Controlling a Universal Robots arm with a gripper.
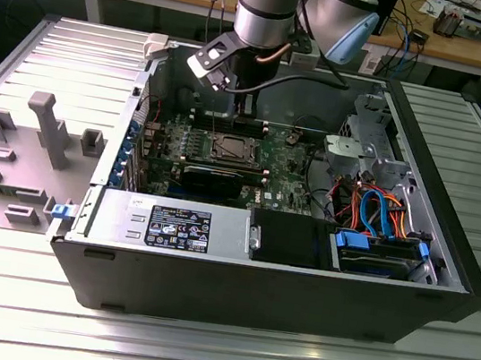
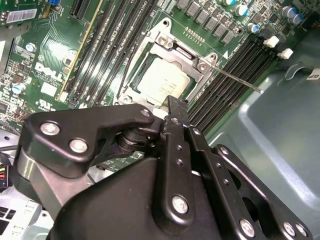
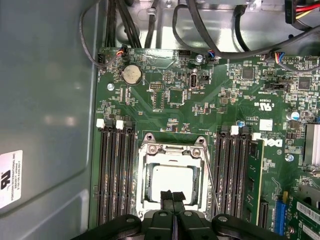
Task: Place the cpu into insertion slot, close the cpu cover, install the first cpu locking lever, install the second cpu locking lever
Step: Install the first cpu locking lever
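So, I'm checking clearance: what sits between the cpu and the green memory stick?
In the first wrist view, going from cpu to stick: the cover edge, a thin lever rod, then empty black memory slots.

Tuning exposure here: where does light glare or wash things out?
Exterior view: bright glare on the ribbed metal table. Second wrist view: the cpu shines pale. First wrist view: a soft sheen on the grey case wall.

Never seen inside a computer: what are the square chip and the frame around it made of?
The cpu looks like silver-grey metal with a pale sheen, brighter in places. The cpu cover looks like thin shiny sheet metal, probably steel, glinting at its edges.
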